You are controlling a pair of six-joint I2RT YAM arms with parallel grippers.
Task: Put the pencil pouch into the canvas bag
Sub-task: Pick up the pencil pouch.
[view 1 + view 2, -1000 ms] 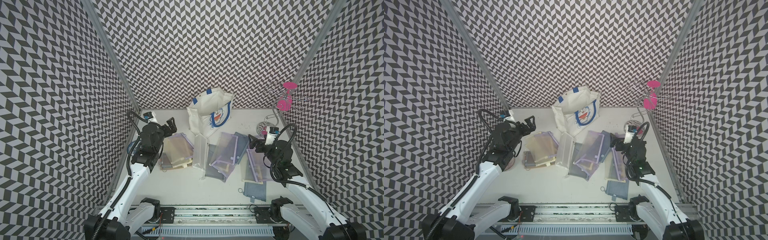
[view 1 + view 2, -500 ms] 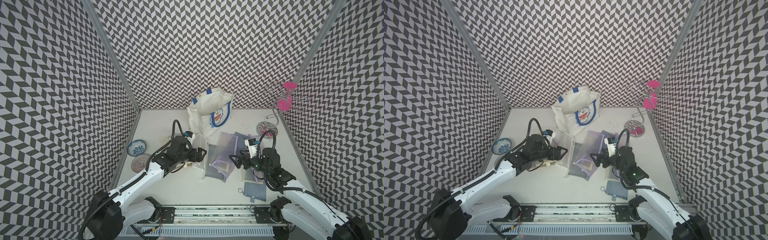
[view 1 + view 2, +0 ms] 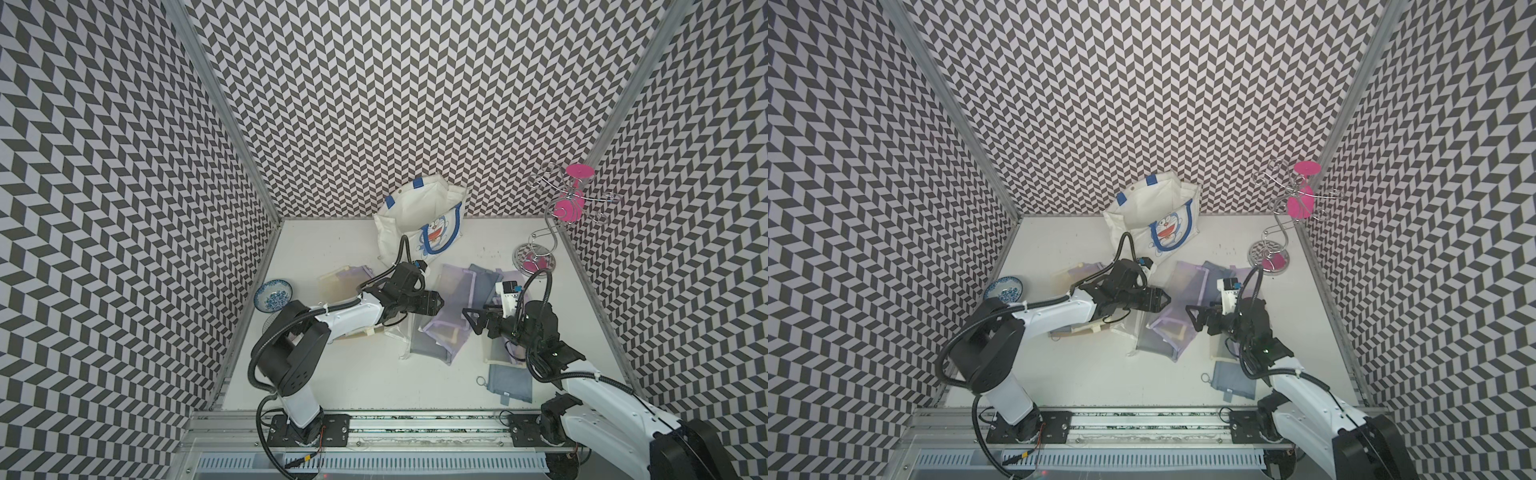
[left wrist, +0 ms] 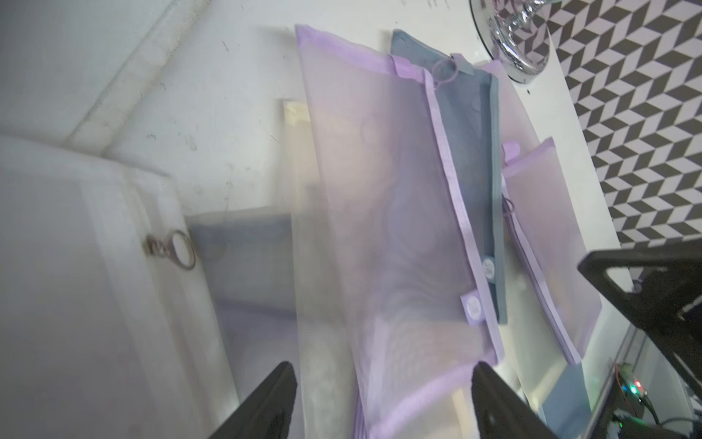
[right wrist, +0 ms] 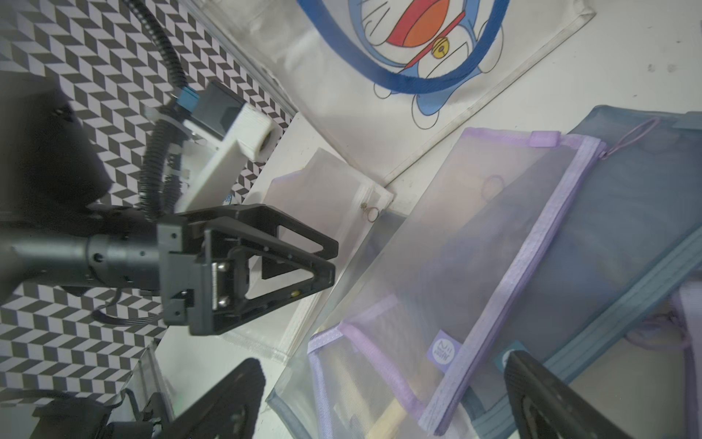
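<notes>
Over the pouch pile, both arms have swung in from the sides. My left gripper (image 4: 380,380) has narrowed some, its jaws apart above the lilac pencil pouch (image 3: 451,297), gripping nothing; my right gripper (image 5: 380,365) stands wide, empty. Pickup looks about to begin. That pouch lies on the table (image 3: 353,374), near the one canvas bag (image 3: 415,216). I count two bowls (image 3: 273,294), one wire stand (image 3: 536,262), at least seven overlapping pouches (image 3: 509,384).
</notes>
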